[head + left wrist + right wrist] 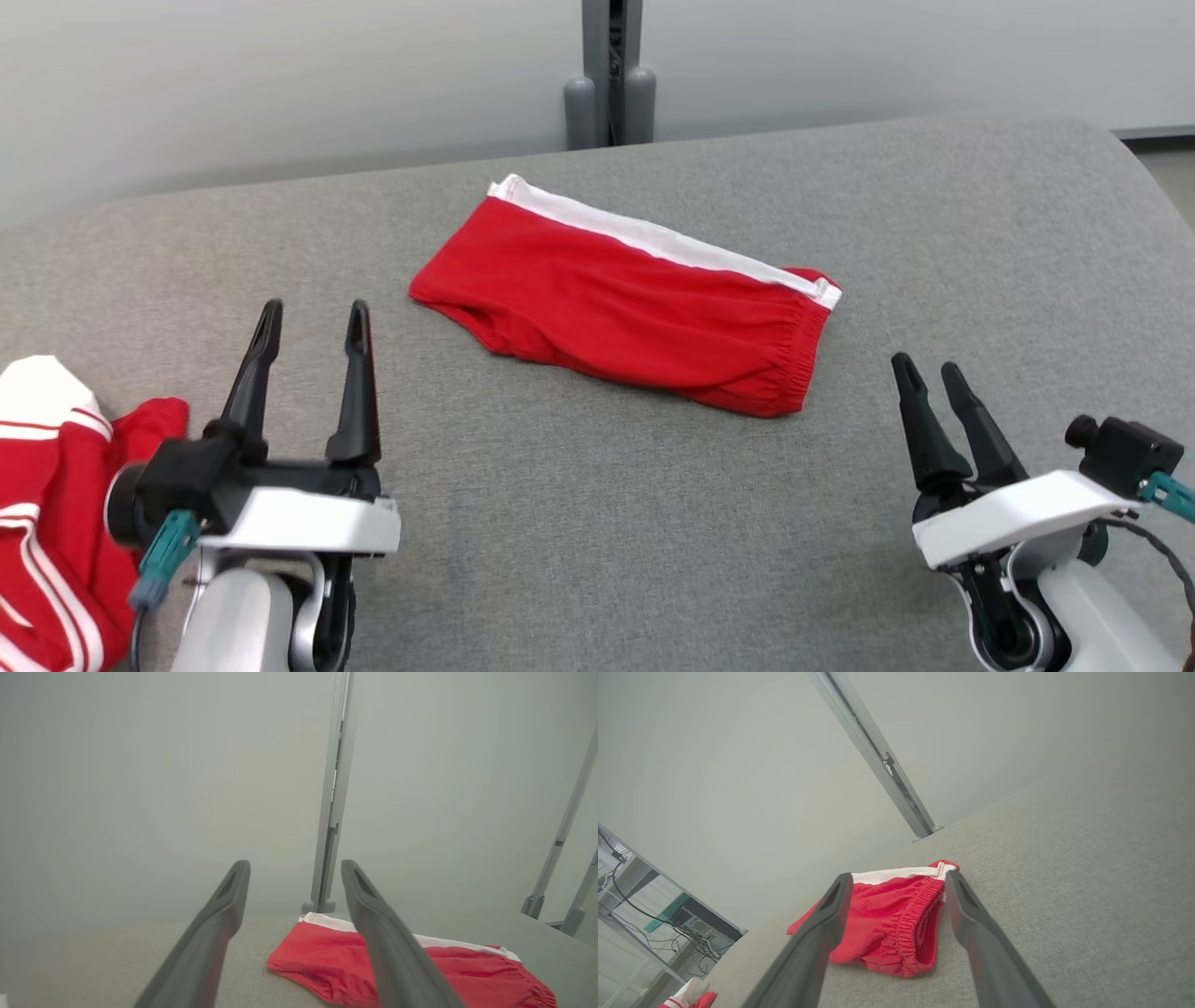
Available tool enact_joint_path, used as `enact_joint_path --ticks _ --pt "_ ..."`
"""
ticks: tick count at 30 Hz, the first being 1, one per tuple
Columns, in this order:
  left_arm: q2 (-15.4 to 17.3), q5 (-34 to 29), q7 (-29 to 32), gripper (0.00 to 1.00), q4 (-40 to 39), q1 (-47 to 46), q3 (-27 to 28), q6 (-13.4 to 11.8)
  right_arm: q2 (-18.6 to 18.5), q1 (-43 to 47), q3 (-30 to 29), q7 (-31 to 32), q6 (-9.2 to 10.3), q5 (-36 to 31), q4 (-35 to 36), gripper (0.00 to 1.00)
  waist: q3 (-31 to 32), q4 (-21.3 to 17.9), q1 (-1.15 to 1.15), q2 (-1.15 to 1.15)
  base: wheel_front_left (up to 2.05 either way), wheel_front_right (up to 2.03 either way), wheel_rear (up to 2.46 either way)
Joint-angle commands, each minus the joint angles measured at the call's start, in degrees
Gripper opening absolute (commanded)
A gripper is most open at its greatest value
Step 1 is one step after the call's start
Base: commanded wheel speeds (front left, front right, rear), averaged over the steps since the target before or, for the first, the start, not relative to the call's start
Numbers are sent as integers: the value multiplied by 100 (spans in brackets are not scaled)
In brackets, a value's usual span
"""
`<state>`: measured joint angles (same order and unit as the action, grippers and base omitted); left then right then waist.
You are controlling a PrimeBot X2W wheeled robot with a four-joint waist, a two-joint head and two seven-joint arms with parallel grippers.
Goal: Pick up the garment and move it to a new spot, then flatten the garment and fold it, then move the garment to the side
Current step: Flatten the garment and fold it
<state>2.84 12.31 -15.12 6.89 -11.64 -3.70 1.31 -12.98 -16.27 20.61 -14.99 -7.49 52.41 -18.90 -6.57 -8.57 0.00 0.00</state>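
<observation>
Left gripper (315,313) and right gripper (926,366), jaws spread and empty, are poised over the grey table (560,523). Red garment (625,308), white band along its far edge, lies flat ahead of and between them, touching neither. Red-and-white clothing (47,504) lies just outside the left gripper; a grey post (611,84) stands beyond the garment.

red garments (624,308) (56,523): 2 | pincers (315,306) (924,362): 2 | grey table (597,523): 1 | post (611,75): 1
</observation>
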Motion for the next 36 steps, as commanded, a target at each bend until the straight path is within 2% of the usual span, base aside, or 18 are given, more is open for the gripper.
enact_joint_path --ticks 1,9,15,20,29,36 --pt "18 133 -5 100 -160 184 -29 -69 9 114 -36 -27 -1 -13 14 100 120 97 0 0 0 0 0" --pt "18 258 -5 100 -556 651 -330 -369 91 287 -78 -27 -1 -21 -46 100 196 178 0 0 0 0 0" --pt "17 106 -5 100 -528 546 -348 -324 99 285 -125 -27 -1 74 -138 100 193 227 0 0 0 0 0" --pt "17 73 -5 100 -455 485 -466 -308 78 79 -81 -27 -1 460 -257 100 45 344 0 0 0 0 0" --pt "15 37 -5 100 -270 355 -701 -283 -20 -688 175 158 -1 1077 -1149 100 -338 699 0 0 0 0 0" --pt "16 18 -5 100 -230 181 -796 -302 32 -1330 268 689 -2 1698 -1939 100 -683 981 0 0 0 0 0"
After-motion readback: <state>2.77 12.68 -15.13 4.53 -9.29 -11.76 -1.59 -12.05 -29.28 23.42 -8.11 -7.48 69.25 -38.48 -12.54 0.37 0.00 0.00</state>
